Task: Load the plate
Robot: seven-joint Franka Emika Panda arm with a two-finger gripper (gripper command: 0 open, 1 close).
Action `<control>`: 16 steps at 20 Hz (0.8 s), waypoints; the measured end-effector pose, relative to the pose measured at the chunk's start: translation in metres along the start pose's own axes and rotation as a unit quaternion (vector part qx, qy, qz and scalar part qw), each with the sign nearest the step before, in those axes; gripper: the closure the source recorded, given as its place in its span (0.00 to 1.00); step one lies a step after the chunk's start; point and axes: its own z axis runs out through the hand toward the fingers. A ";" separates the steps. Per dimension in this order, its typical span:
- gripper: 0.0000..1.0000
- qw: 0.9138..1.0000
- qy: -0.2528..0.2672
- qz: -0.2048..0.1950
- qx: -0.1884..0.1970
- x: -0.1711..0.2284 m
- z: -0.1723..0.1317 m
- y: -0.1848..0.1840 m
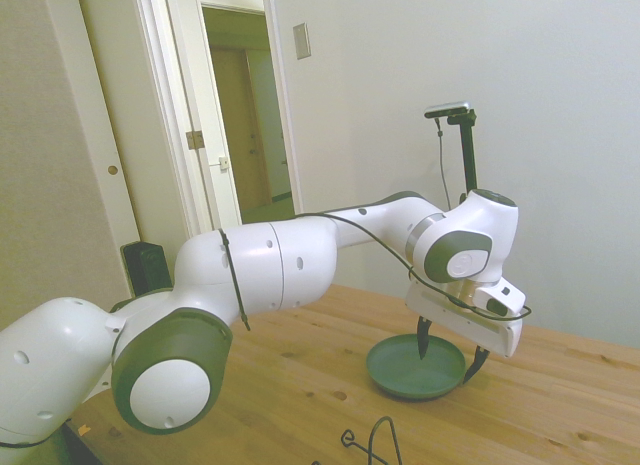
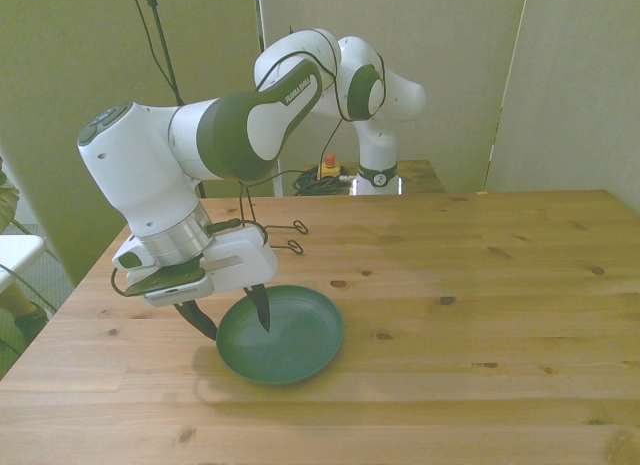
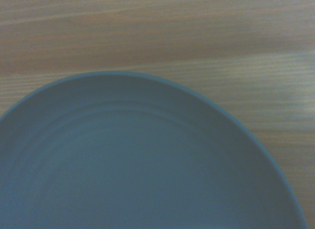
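Note:
A dark teal-green plate (image 1: 405, 373) (image 2: 295, 337) lies flat and empty on the wooden table (image 2: 480, 285), toward the front view's left. My gripper (image 1: 450, 350) (image 2: 230, 315) hangs low over the plate's edge and is open. Its two dark fingers straddle the rim: one fingertip (image 2: 263, 313) points down into the plate's inside, the other fingertip (image 2: 203, 325) sits just outside the rim. Nothing is held between them. The wrist view is filled with the blurred plate (image 3: 138, 160) and bare wood beyond it.
A small black wire stand stands on the table behind the plate, and its wire loop (image 1: 375, 440) shows near the side view's lower edge. A red-topped button box (image 2: 327, 166) sits beyond the table's far edge.

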 end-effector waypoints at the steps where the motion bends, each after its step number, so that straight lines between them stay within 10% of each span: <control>1: 1.00 1.000 -0.001 0.000 -0.001 0.001 0.002 0.000; 16: 1.00 1.000 -0.007 -0.003 -0.005 0.005 0.010 0.006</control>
